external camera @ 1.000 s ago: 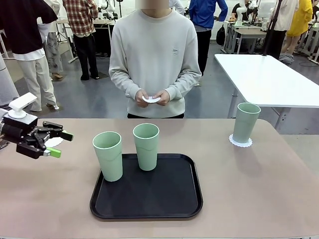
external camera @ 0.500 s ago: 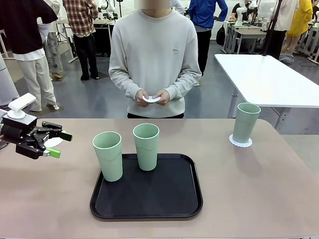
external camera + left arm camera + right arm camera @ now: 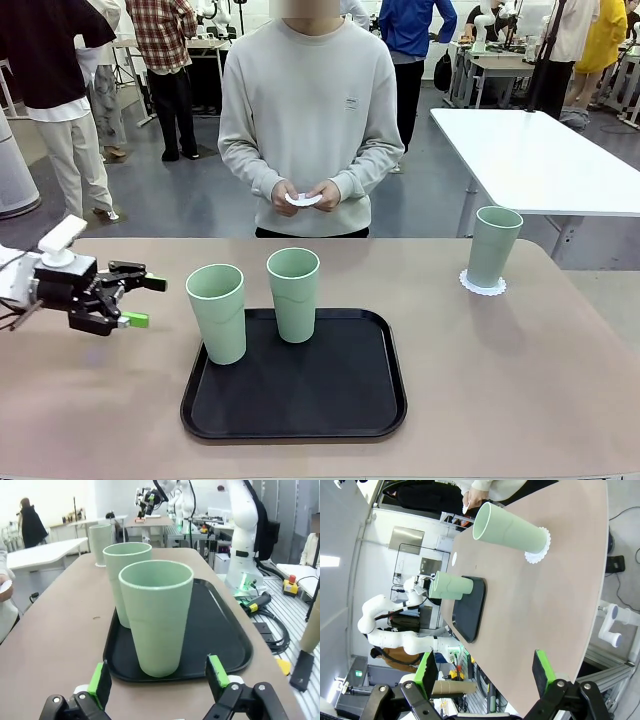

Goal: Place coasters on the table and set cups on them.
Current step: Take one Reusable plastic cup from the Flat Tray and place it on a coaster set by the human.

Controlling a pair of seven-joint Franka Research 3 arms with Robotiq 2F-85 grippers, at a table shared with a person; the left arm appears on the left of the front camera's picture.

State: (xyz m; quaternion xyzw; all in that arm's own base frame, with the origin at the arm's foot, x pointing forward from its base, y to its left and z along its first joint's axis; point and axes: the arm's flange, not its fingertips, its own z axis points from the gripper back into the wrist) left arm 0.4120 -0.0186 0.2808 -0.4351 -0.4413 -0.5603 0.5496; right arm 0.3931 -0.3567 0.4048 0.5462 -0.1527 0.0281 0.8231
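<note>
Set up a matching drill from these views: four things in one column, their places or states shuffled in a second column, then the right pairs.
Column one
1. right-hand cup
2. left-hand cup
3. loose coaster
4. left pincer

Column two
A. open, holding nothing, left of the black tray
B. held in the person's hands
C. standing in the black tray
D. standing on a scalloped coaster on the table

Pairs: 1-D, 2-C, 3-B, 4-A
</note>
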